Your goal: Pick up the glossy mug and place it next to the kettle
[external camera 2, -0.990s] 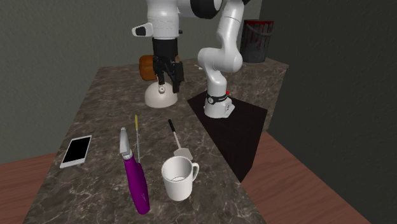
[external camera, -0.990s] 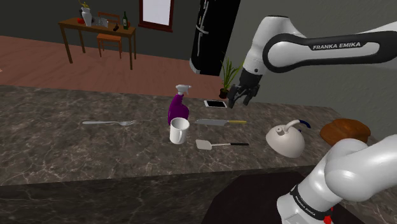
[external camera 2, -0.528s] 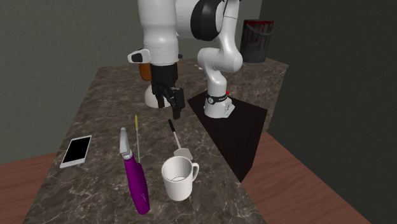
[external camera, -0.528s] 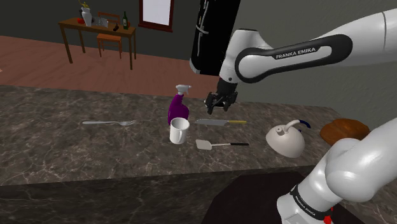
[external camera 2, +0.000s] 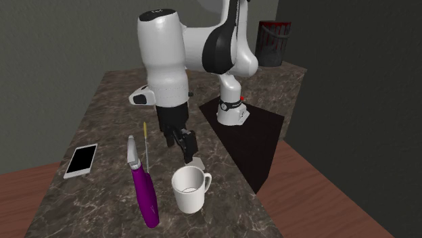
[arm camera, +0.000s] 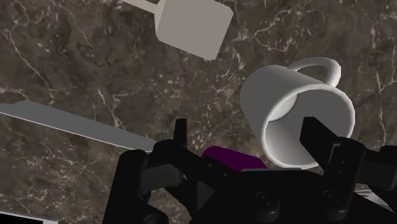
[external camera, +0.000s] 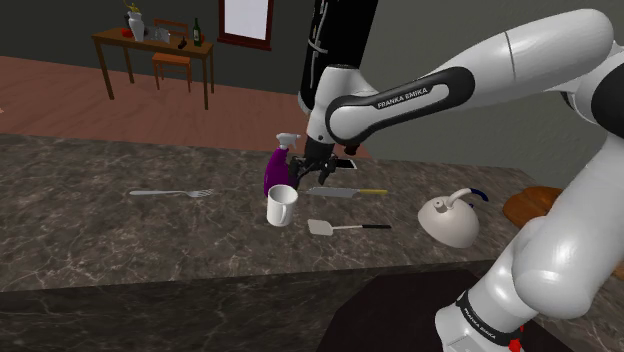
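the end effector (external camera: 304,166) is hanging just above the desk (external camera: 90,235) with its fingers spread wide and gripping nothing — likely opened so one finger can drop inside the rim. just beside it, the mug (external camera: 282,205) is standing upright, mouth up, next to a purple spray bottle (external camera: 277,170) and near a spatula (external camera: 322,228) — plain white, smooth, with a loop handle. the kettle (external camera: 447,220) is sitting well apart, towards the shoulder view's right.

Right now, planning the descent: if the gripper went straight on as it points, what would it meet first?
Probably the white mug: one finger lines up over its rim, though depth is unclear; otherwise the countertop.
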You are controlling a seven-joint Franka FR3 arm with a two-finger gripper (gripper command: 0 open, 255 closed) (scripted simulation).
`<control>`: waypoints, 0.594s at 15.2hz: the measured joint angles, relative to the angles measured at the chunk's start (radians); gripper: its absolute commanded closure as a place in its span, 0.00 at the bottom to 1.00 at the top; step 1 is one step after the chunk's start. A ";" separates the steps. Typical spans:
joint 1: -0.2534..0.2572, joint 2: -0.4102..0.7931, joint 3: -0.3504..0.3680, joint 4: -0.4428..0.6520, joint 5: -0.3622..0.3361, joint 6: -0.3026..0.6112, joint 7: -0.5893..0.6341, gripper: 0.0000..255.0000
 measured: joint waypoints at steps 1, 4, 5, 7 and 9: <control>0.005 0.029 0.004 0.019 -0.002 0.009 0.010 0.00; 0.014 0.095 0.009 0.067 -0.011 0.027 0.027 0.00; 0.016 0.109 0.009 0.066 -0.013 0.041 0.031 0.00; 0.019 0.128 0.009 0.063 -0.018 0.064 0.034 0.00; 0.022 0.148 0.009 0.060 -0.023 0.087 0.040 0.00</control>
